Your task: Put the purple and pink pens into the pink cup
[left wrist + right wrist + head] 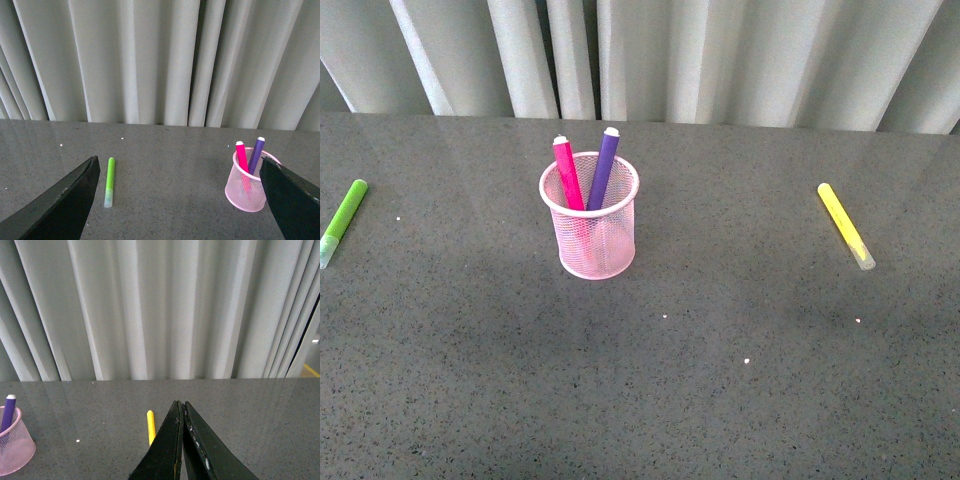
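No text, label, brand, number or sign can be read in any of the 3 views; the markers, the cup and the counter show no legible marking.

the low ends of the pink pen [567, 173] and purple pen [603, 168] are blurry behind the pink cup [595, 240] mesh. the front view's edge cuts the green marker [342, 221]. in the right wrist view, the closed right gripper [181, 407] hides the yellow marker [150, 426] end.
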Robot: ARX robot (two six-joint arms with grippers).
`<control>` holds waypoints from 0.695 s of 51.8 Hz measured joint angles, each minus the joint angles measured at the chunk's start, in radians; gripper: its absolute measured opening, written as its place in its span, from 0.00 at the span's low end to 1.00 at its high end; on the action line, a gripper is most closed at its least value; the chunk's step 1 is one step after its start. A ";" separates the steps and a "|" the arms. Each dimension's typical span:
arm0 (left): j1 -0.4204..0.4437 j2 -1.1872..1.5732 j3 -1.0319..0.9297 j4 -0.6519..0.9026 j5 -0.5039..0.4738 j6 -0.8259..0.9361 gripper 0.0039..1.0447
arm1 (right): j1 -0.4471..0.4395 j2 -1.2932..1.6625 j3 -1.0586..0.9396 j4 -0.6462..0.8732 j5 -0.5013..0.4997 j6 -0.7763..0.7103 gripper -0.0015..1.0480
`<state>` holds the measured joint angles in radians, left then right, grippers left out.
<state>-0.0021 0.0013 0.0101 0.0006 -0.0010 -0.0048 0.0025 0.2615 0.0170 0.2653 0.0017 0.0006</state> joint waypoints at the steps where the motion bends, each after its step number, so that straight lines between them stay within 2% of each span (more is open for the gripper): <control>1: 0.000 0.000 0.000 0.000 0.000 0.000 0.94 | 0.000 -0.006 0.000 -0.006 0.000 0.000 0.03; 18: 0.000 0.000 0.000 0.000 0.000 0.000 0.94 | 0.000 -0.100 0.000 -0.101 0.000 0.000 0.03; 24: 0.000 0.000 0.000 0.000 0.000 0.000 0.94 | 0.000 -0.230 0.000 -0.258 0.000 0.001 0.03; 36: 0.000 0.000 0.000 0.000 0.000 0.000 0.94 | 0.000 -0.257 0.000 -0.263 0.000 0.000 0.03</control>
<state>-0.0021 0.0017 0.0101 0.0006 -0.0006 -0.0048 0.0025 0.0044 0.0174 0.0021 0.0021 0.0010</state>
